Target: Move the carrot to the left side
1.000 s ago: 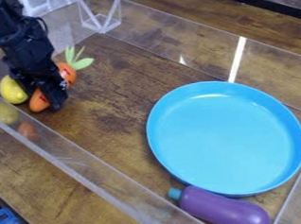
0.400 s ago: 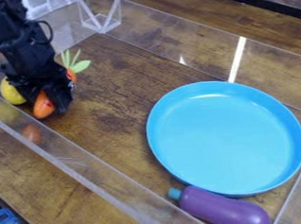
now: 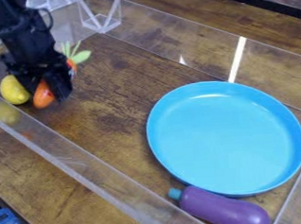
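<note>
the black robot gripper (image 3: 44, 83) is clenched on the small glossy orange toy carrot (image 3: 43, 94), lifting it clear of the wooden table (image 3: 109, 116) beside the yellow lemon-like ball (image 3: 13, 90), probably to place it at the left.

There is only one camera here, set high and off to the side, looking down at a slant across the wooden surface (image 3: 115, 106). It stands fairly near: the blue plate (image 3: 226, 136) fills the right half, the arm is cut off at the far left, and the purple eggplant (image 3: 226, 212) at the near edge.
</note>
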You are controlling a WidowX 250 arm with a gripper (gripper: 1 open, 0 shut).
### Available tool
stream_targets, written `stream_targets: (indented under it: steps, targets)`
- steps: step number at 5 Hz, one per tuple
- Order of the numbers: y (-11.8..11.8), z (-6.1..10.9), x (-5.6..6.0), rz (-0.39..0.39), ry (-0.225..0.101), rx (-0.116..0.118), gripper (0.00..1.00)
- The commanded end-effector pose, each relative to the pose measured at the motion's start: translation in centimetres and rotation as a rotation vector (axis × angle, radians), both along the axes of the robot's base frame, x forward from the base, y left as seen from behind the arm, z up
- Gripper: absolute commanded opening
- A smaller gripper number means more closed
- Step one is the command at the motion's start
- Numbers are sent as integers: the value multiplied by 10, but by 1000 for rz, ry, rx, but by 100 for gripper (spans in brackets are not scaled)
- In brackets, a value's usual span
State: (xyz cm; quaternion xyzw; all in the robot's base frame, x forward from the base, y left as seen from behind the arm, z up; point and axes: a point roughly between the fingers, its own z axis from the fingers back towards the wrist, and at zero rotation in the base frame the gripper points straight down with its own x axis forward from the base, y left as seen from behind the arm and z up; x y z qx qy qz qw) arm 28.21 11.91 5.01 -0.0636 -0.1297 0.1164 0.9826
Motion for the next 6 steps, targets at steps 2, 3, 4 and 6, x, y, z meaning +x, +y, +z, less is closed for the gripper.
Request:
stream_targets:
  steps: [2, 3, 4, 6]
  targets:
    - [30, 44, 7, -43, -71, 46, 100]
    - [44, 57, 7, -55, -77, 52, 100]
    - [53, 60, 2, 10, -76, 60, 100]
    - [62, 58, -1, 50, -74, 54, 100]
